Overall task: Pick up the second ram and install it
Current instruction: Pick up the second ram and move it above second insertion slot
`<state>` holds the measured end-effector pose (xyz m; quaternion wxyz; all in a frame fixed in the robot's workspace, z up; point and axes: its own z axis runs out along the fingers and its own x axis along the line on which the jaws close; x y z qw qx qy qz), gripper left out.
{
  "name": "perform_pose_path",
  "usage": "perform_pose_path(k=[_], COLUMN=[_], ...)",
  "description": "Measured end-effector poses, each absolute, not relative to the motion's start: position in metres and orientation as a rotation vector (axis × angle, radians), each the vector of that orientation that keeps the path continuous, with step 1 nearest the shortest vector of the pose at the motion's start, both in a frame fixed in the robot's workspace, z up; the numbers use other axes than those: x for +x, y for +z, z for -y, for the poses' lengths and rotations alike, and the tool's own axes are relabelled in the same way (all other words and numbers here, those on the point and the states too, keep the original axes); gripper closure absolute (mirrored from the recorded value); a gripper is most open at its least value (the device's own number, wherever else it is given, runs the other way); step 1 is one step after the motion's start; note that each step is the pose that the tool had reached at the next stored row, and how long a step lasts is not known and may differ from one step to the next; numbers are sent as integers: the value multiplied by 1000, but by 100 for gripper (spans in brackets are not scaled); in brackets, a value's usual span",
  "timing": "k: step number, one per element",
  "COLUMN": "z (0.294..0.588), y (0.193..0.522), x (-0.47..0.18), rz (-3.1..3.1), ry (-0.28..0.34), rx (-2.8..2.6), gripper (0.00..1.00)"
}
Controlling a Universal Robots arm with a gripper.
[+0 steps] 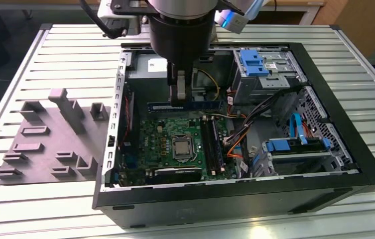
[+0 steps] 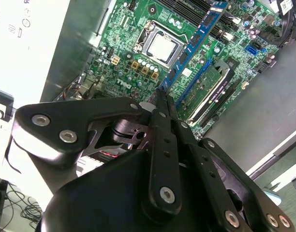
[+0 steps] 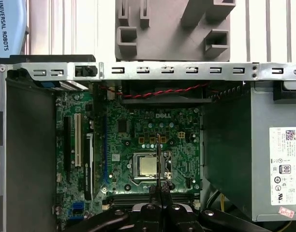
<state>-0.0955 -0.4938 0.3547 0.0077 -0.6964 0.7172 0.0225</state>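
Over the board (image 1: 154,134) inside the open case (image 1: 240,198), the gripper (image 1: 180,101) is pinching the ram (image 1: 204,106) by its top edge and is holding it level, on edge, apart from the board.

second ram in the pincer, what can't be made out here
- second ram, gripped part: in the exterior view the pincer covers it; in the second wrist view the pincer's body hides it.
- Its chip face: in the first wrist view the stick is edge-on.
- memory slots: in the first wrist view, partly under the pincer; which is free is unclear.
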Motion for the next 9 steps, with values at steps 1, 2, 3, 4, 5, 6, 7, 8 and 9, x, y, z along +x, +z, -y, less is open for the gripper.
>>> perform_pose_path(k=[1, 2, 3, 4, 5, 6, 7, 8, 9], z=[494, 494, 494, 494, 494, 494, 494, 494, 494], y=[354, 353, 353, 352, 352, 351, 351, 350, 350], x=[-96, -96, -95, -95, -95, -95, -95, -94, -94], rz=[-2242, -2242, -2242, -2242, -2242, -2242, -2242, -2242, -2242], ry=[70, 70, 70, 70, 70, 70, 70, 70, 70], rx=[-2177, -2177, -2177, -2177, -2177, -2177, -2177, -2177, -2177], gripper=[89, 89, 89, 89, 89, 89, 89, 89, 89])
